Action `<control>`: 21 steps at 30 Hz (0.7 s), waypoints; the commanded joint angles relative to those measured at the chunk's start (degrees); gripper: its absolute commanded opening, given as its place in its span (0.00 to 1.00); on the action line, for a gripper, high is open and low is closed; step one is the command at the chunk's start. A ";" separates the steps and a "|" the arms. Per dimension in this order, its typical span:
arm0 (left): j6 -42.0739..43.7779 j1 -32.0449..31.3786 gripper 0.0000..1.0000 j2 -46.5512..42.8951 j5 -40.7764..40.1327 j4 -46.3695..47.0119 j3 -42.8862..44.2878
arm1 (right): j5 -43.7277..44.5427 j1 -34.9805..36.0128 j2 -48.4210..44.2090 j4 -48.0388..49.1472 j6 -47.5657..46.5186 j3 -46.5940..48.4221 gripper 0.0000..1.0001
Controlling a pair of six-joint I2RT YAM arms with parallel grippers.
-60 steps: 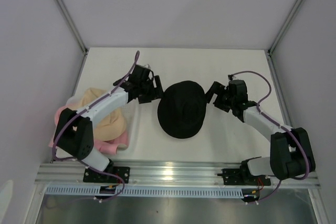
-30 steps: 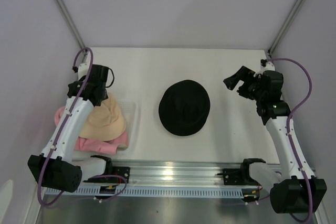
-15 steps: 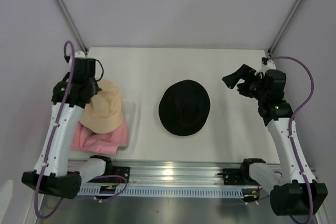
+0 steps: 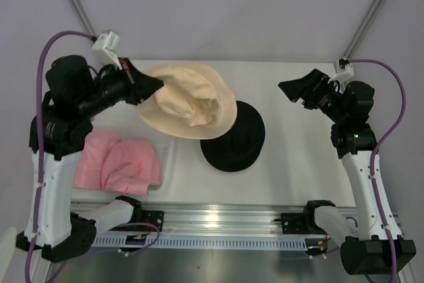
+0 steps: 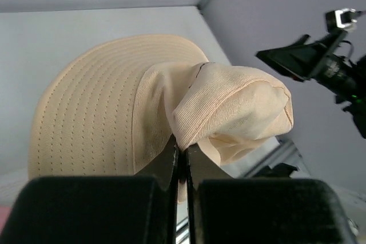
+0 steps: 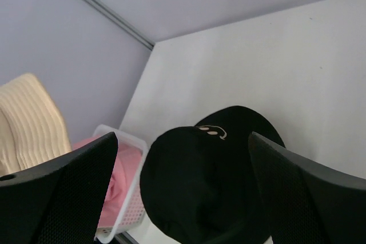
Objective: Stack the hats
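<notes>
Hanging from a thin pinch of fabric, the beige hat (image 4: 192, 101) is up in the air. It is held by the left hand (image 4: 144, 88), whose two fingers are pressed together on a narrow fold near the brim. In the wrist view the crown bunches up just beyond the fingertips and the stitched brim fans off to one side, so the hat hangs tilted and crumpled, not opened out.

The first risk, as I judge it, is that so little cloth is caught. A quick swing could pull the fold free and drop the hat short.

The black hat (image 4: 233, 138) lies flat on the bench (image 4: 291, 157), below and ahead of the left hand's fingertips. From above, the beige brim overlaps its nearer edge, though I cannot tell whether the two touch.

The second risk is a poor landing. If the hat is let go while the crowns are not lined up, it would likely settle folded or half off the black one. A low, trailing brim could also drag the black hat across the bench.

The right hand (image 4: 295, 89) is spread wide with nothing between its fingers. It is raised on the far side of the black hat from the left hand, well apart from both hats, so it is not placed to steady anything.

One pink hat lies below and behind the left hand in a white basket (image 6: 123, 141), not yet stacked.
</notes>
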 commanded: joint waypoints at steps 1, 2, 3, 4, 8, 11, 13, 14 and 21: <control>-4.78 -3.03 0.01 5.18 14.87 8.99 5.15 | -4.68 0.02 -0.73 5.83 3.65 1.85 1.00; -6.79 -3.56 0.01 6.41 16.38 10.76 5.08 | -5.91 0.02 -1.25 6.35 3.83 1.59 0.99; -7.85 -4.43 0.01 7.03 17.35 12.43 4.91 | -6.44 0.02 -1.52 7.06 3.92 1.59 1.00; -8.82 -4.70 0.01 7.56 19.27 14.97 4.03 | -6.53 -0.07 -1.95 6.45 3.31 1.59 0.99; -11.29 -8.56 0.01 11.07 20.53 19.12 1.48 | -4.44 -0.07 -5.29 0.13 0.32 2.29 0.99; -10.50 -12.87 0.01 13.53 17.37 20.27 -0.54 | -1.18 -0.16 -7.58 -4.97 -0.12 2.12 0.99; -11.11 -14.11 0.01 15.29 17.10 21.84 -2.56 | -0.03 -0.33 -9.07 -7.17 0.40 1.50 1.00; -11.38 -14.20 0.01 15.73 17.36 22.28 -4.57 | -0.29 -0.59 -9.08 -8.05 1.19 1.50 1.00; -9.54 -16.92 0.01 17.85 11.13 25.52 -12.82 | -8.20 -0.77 -8.72 -4.90 8.21 -6.04 1.00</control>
